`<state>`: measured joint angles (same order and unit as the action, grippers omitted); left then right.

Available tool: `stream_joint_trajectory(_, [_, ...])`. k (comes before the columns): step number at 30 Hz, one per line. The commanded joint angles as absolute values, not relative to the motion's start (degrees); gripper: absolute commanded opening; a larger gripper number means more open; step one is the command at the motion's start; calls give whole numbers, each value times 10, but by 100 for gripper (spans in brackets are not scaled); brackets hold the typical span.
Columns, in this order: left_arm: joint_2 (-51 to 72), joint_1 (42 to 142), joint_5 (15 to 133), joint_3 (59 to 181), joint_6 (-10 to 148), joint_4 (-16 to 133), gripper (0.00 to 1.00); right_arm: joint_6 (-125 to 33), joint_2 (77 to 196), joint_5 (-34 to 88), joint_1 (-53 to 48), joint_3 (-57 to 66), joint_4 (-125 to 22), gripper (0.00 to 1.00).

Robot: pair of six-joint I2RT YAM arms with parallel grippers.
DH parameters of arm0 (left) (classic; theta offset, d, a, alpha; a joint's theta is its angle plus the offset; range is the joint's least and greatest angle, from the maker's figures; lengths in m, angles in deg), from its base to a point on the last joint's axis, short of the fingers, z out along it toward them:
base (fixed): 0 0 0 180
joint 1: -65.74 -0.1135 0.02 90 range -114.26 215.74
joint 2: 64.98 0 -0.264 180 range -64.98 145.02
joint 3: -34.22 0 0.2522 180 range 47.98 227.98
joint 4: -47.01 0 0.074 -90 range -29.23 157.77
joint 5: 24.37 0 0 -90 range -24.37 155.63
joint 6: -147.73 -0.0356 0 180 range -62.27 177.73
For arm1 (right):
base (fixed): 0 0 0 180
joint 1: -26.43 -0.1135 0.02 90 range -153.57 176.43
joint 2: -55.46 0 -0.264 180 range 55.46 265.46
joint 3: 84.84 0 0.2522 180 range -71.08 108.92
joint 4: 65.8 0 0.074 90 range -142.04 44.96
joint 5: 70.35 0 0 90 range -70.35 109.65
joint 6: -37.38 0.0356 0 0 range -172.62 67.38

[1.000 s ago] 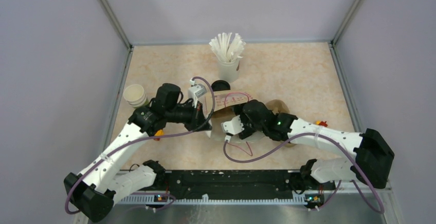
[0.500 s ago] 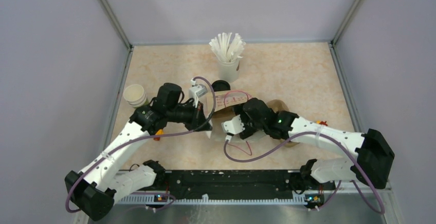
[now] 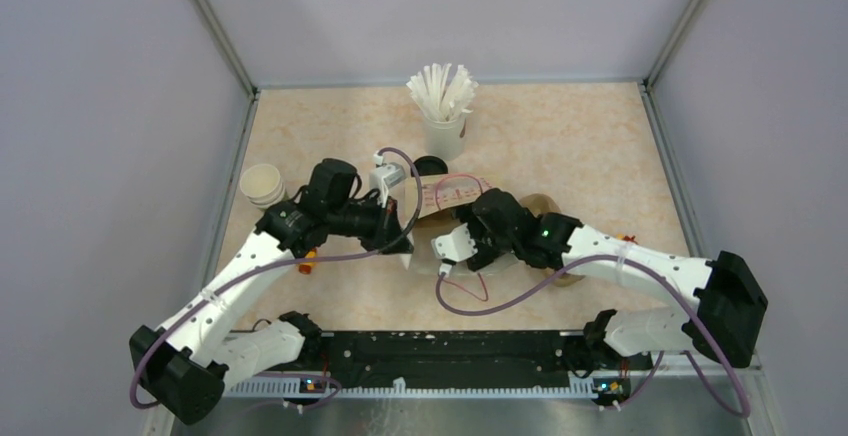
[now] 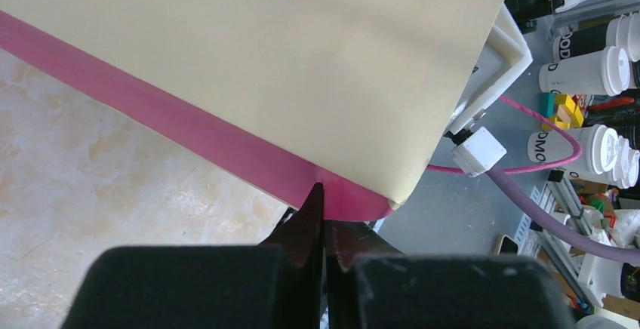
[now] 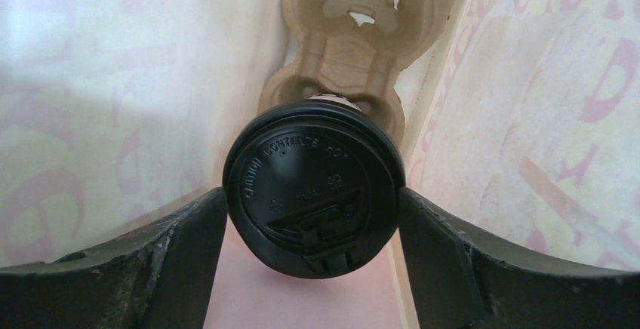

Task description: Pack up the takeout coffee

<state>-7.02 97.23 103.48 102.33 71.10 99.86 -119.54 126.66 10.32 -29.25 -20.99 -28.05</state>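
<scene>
The left hand [image 4: 321, 202] is pinched tight on the pink edge of the paper bag [image 4: 302, 80]. Inside the bag, the right hand [image 5: 313, 216] stands wide around the coffee [image 5: 313, 182], one finger against each side of its black lid. The cup already sits in a pocket of the cardboard tray [image 5: 343, 65] deeper in the bag. The cup should probably stay straight and upright, centred on that pocket. It is best released only once firmly seated, with the bag held steady.
</scene>
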Motion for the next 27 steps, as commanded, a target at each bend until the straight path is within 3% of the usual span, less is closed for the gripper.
stream_joint_trajectory(1, [-60,973,1028,1048,703,1007,1,-1192,1252,123,-284,-169,-250,76])
stream_joint_trajectory(7, [-53,973,1030,1053,704,1010,0,-1190,1248,130,-283,-167,-245,74])
stream_joint_trajectory(11, [-52,973,1032,1051,706,1009,0,-1190,1245,135,-283,-163,-237,84])
stream_joint_trajectory(15, [-52,973,1035,1054,711,1009,0,-1186,1244,132,-284,-150,-227,86])
stream_joint_trajectory(21, [-47,972,1035,1059,715,1010,0,-1177,1239,132,-283,-141,-219,85])
stream_joint_trajectory(24, [-46,973,1035,1060,717,1012,0,-1174,1238,135,-283,-138,-215,77])
stream_joint_trajectory(27, [-47,973,1036,1060,719,1013,0,-1169,1237,139,-283,-136,-216,76])
